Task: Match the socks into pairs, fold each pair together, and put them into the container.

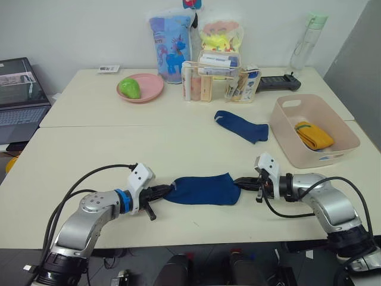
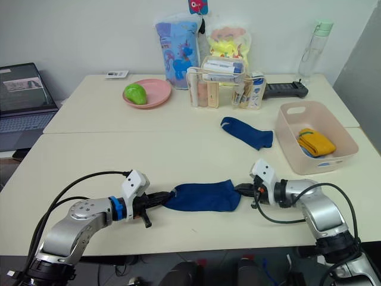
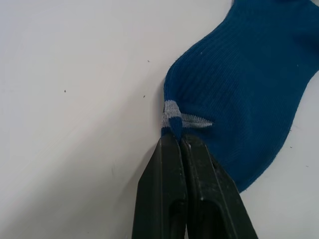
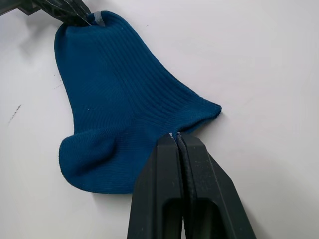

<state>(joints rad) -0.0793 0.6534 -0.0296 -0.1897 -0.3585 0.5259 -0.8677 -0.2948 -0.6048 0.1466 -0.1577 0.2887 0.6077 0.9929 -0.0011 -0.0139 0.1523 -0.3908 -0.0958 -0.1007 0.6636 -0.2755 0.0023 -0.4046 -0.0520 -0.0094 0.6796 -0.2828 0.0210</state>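
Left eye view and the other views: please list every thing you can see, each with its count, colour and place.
navy sock: one, navy blue, flat on the near table, stretched between both grippers
second navy sock: one, navy blue, loose on the table beside the container
container: one, pale pink, on the table's right side
yellow socks: folded bundle, mustard yellow, inside the container
plate: one, pink, far table, bearing a green object
organiser box: one, clear, far table, holding tubes
bags: two, printed, against the wall
bottle: one, clear, green cap, far right
laptop: one, far left
left gripper: shut on the sock's toe
right gripper: shut on the sock's other end
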